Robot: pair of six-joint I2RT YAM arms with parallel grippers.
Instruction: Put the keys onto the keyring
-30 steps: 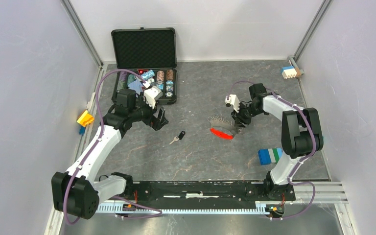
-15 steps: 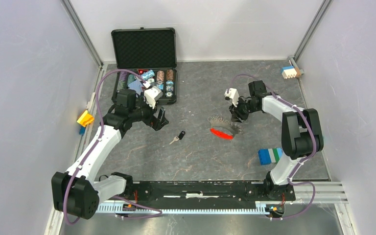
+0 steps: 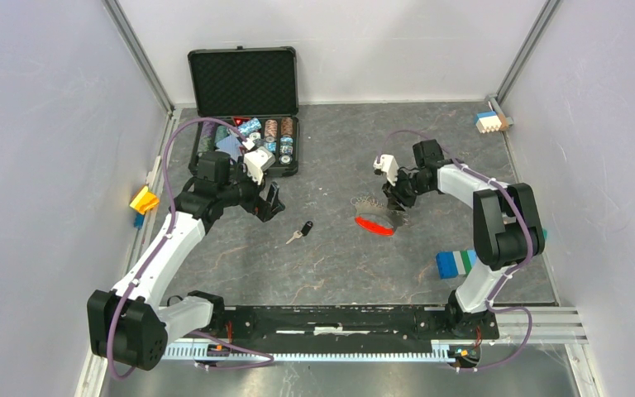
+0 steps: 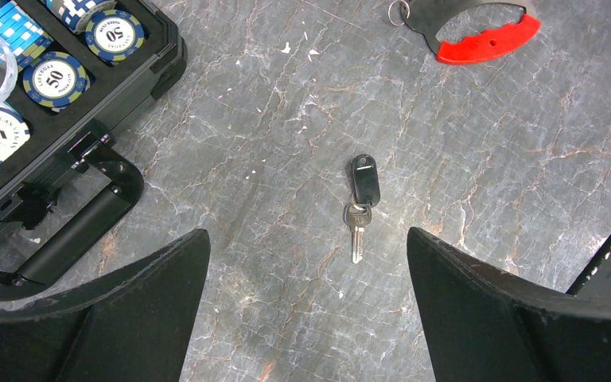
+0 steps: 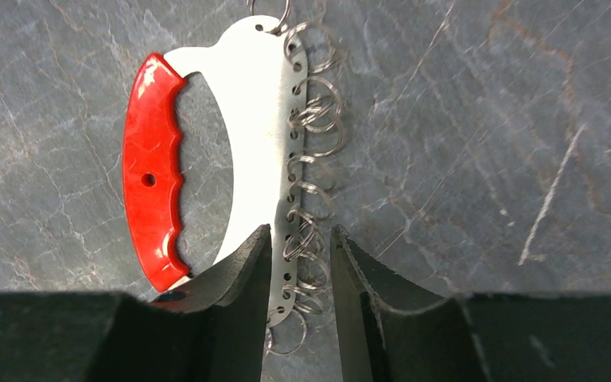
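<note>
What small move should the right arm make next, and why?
Probably close the right gripper. Its fingers straddle the metal plate of the keyring with a gap showing on one side, so the plate looks ungripped. The key lies untouched on the table under the open left gripper.

In the top view the key [image 3: 302,231] lies mid-frame on bare table [image 3: 331,273], open on every side; the open chip case [image 3: 244,107] blocks the upper left, just behind the left gripper [image 3: 269,203]; the keyring [image 3: 374,225] lies right of centre, well apart from the key, a clear lane between them; a blue block [image 3: 457,262] sits at lower right beside the right arm. In the left wrist view the fingers [image 4: 127,310] stand wide, the key clear between them; the case's handle [image 4: 75,231] lies near the one at frame left. In the right wrist view the right gripper [image 5: 300,239] leaves a narrow gap, filled by the keyring's rings [image 5: 310,159]; its red grip [image 5: 155,175] crowds the left, bare table the right.
</note>
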